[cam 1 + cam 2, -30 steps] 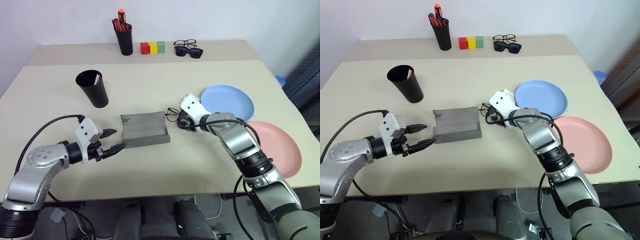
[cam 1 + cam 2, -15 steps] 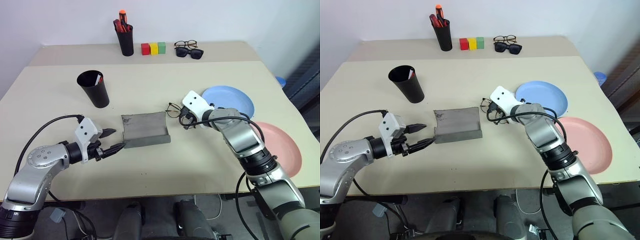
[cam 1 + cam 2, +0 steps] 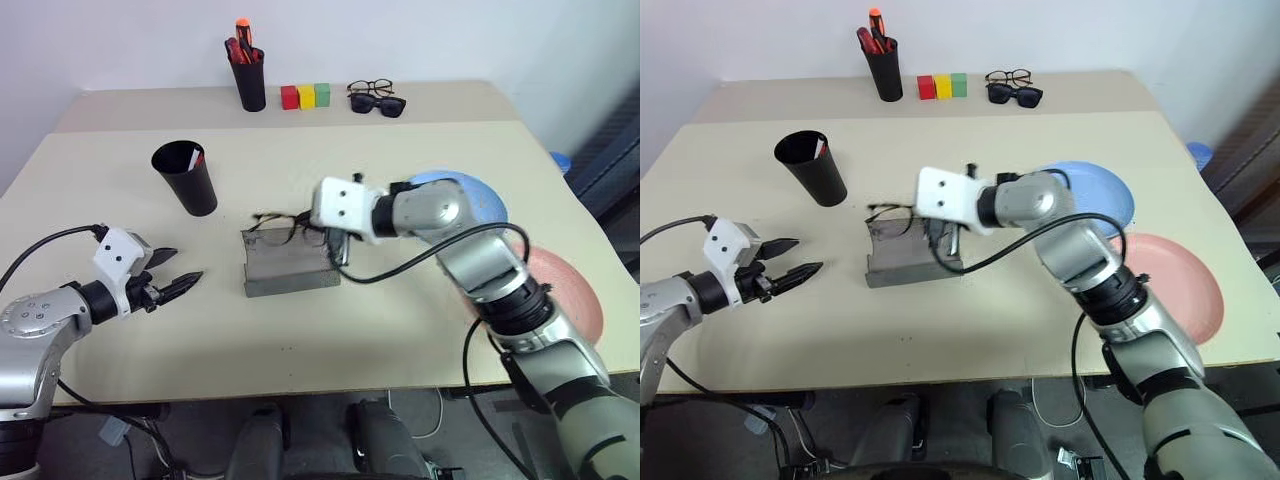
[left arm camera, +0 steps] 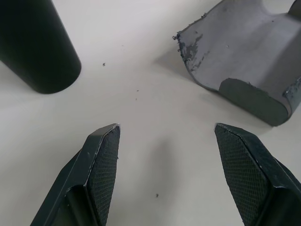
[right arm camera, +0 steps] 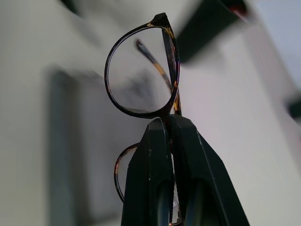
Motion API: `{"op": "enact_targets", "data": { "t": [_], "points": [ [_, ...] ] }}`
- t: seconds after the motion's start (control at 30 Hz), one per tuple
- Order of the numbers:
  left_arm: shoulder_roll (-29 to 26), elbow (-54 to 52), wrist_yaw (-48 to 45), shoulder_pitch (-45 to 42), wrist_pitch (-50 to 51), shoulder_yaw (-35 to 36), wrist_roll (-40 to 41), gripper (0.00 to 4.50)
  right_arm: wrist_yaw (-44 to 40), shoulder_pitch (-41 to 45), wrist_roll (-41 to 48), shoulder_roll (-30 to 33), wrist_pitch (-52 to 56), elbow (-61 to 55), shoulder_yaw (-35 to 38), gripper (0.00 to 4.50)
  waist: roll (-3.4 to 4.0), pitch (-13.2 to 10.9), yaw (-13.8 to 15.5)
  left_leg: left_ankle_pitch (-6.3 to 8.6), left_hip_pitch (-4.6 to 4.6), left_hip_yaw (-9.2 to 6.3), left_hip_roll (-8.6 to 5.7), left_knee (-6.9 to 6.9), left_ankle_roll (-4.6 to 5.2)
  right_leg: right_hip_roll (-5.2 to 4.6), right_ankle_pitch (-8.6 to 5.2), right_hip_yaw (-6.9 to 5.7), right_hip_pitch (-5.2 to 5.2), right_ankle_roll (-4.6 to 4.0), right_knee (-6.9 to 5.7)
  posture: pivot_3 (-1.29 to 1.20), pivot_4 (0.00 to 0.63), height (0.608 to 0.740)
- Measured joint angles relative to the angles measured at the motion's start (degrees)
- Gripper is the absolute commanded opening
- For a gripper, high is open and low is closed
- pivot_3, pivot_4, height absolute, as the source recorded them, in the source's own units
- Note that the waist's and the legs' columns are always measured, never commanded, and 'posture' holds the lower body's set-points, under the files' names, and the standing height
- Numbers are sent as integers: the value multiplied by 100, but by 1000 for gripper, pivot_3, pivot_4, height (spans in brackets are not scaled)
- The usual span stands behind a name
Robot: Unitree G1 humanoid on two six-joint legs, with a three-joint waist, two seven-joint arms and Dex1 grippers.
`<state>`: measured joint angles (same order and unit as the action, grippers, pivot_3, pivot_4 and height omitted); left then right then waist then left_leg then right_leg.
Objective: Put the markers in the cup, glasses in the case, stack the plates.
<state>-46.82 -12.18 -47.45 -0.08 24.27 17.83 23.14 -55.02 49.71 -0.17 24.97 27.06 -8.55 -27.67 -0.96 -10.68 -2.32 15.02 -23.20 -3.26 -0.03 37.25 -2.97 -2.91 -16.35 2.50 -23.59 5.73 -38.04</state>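
Glasses-in-case step in hand. My right gripper (image 5: 170, 123) clenched on glasses (image 3: 285, 226), held above open case (image 3: 290, 262) mid-table. Left gripper (image 4: 164, 141) released, idle beside case. Next I judge: lower glasses in, let go.

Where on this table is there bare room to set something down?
Bare: the front strip between the left gripper and the pink plate, and the stretch behind the case up to the colored blocks. Crowded: around the case, where the right gripper holds the glasses, and the plates' side.
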Motion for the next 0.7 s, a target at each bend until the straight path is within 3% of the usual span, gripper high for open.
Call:
{"op": "enact_targets", "data": {
  "t": [0.33,0.63,0.7],
  "points": [
    [78,-338,112,225,23,32,12,3261,183,32,-685,-397,-755,1618,-406,29,0,0,-14,0,-2,1,-4,-3,-1,1,0,-1,-7,0,-2,0,150,740],
    [77,-234,75,221,9,93,6,3261,-350,-34,-856,-187,-857,1592,-492,29,0,0,-16,0,-1,1,-4,-3,-1,2,0,-1,-6,0,-2,0,150,740],
    [85,-219,65,218,-8,91,-2,3261,-416,-34,-855,-191,-782,1568,-490,639,0,0,-16,0,-1,1,-4,-3,-1,2,0,-1,-6,0,-2,0,150,740]
  ]
}}
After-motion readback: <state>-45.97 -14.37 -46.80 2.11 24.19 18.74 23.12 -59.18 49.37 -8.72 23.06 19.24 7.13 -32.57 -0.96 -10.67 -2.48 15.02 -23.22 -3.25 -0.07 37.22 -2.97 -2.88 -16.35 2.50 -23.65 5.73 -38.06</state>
